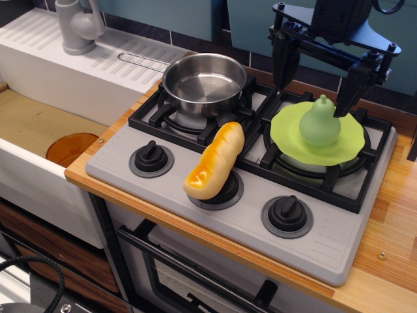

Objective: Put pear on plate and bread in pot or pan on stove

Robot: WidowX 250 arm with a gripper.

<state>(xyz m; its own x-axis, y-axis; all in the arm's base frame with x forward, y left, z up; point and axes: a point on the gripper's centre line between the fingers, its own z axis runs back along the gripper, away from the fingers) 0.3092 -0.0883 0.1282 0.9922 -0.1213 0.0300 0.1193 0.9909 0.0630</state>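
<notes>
The pale-green pear (319, 124) stands upright on the lime-green plate (290, 130), which rests on the right rear burner of the grey stove (326, 241). My gripper (314, 88) hangs open just above and behind the pear, its two black fingers spread wide and holding nothing. The yellow-orange bread (215, 160) lies on the stove front, leaning from the middle knob up toward the grate. The empty steel pot (204, 83) sits on the left rear burner, its wire handle pointing left.
A white sink unit with a grey faucet (77, 26) stands at the left, with a drain board behind. Three black knobs (151, 158) (287, 215) show at the stove's front. Wooden counter (391, 215) runs along the right.
</notes>
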